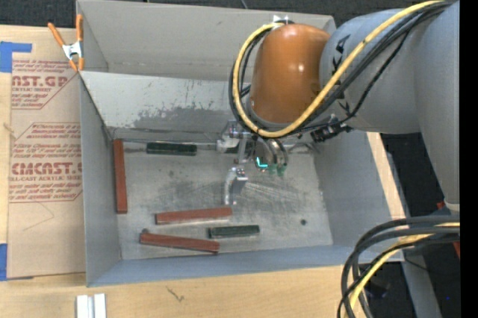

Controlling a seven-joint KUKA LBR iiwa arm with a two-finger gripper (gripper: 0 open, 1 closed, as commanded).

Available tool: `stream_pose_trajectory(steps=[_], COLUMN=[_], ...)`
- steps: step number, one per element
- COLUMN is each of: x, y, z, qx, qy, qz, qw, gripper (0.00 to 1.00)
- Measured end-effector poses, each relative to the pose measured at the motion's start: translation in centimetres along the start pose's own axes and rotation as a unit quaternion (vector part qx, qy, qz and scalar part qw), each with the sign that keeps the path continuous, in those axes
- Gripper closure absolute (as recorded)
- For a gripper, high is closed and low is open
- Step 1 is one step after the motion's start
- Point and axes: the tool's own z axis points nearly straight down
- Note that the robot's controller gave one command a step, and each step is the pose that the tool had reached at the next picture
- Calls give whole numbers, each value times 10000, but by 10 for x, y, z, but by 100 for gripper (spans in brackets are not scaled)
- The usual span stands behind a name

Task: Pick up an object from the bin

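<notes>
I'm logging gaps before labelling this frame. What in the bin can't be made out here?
1. Camera view: the bin floor's back-right part, hidden by the orange cover and arm.
2. Camera view: anything directly under the gripper, masked by its body.
3. Camera view: dark speck, too small to identify.

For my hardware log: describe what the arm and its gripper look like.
The arm is bulky, smooth and pale grey. A rounded, glossy orange cover sits at its wrist. Yellow and black cables loop around the cover and along the arm. The gripper is small, silvery metal, with a green light beside it.
</notes>
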Motion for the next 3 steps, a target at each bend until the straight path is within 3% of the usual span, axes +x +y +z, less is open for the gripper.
stream_pose_trajectory(steps=[1,2,3], x=[-2,43,43], y=[0,-1,-1], z=[-4,85,85], qx=[-2,-4,-4], qy=[-36,-105,-106], qz=[3,-277,-278], qw=[10000,9996,9996], gripper=[0,100,100])
